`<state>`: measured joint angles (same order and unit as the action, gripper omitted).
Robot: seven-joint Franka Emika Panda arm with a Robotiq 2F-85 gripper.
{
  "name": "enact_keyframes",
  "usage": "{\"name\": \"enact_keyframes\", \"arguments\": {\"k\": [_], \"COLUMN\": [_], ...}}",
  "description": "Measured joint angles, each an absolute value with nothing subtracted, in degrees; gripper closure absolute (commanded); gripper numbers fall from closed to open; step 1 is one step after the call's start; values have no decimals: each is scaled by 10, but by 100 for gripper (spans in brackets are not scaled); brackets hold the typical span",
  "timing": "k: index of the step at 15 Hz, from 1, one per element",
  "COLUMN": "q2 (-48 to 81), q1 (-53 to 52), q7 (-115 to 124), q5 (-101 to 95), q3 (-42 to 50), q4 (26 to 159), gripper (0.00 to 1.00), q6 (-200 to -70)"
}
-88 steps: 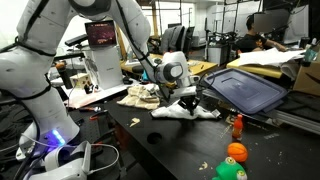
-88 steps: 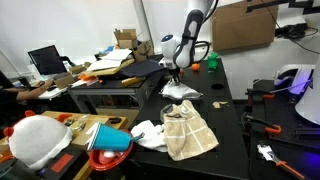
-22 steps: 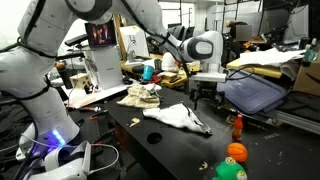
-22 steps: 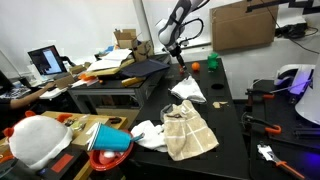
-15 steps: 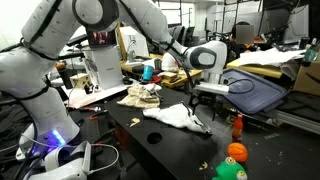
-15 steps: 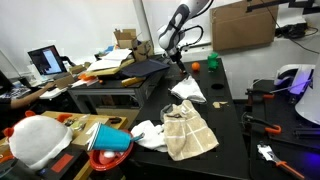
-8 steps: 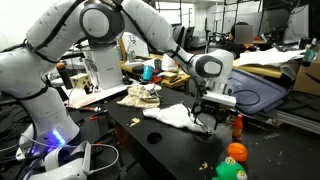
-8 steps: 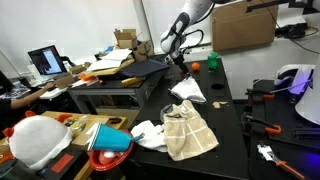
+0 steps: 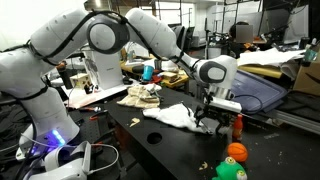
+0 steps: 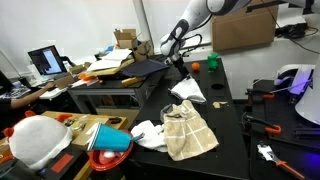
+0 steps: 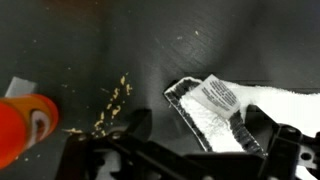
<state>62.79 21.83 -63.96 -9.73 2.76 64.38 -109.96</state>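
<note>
Item: my claw (image 9: 212,119). Jaws spread wide, nothing held, hanging low over the black table (image 9: 160,150). In the wrist view my fingers (image 11: 135,125) stand well apart.

Item: white cloth (image 9: 178,115). It lies crumpled on the table, one end under my claw. The wrist view shows a corner of the cloth (image 11: 225,112), with a printed label, between my fingers. I cannot tell whether I touch it.

Item: orange bottle (image 9: 238,126). Upright, just beside my claw, on the side away from the cloth.

Item: crumbs (image 11: 110,105). Scattered on the table between bottle and cloth.

Item: tan towel (image 10: 190,135). Spread on the table near the white cloth, well apart from my claw.

Item: orange ball (image 9: 236,152). Near the table's front edge.
</note>
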Motion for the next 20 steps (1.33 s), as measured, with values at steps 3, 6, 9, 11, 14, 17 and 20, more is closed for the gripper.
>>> {"name": "enact_keyframes", "arguments": {"k": [3,6,9,11,14,17,20], "q2": [644,651,651,650,640,601,548], "q1": [221,220,220,220,219,219,219], "q7": [-666,-698,-731,-750,-756,-756,-757], "q5": [-96,-96,-98,-99,-102,-117,-134], "q3": [24,23,23,23,23,23,24], "q4": [618,608,608,608,617,657,720], "gripper": [0,0,0,0,0,0,0], "q6": [-1077,-1064,-1063,-1063,-1085,-1156,-1221]}}
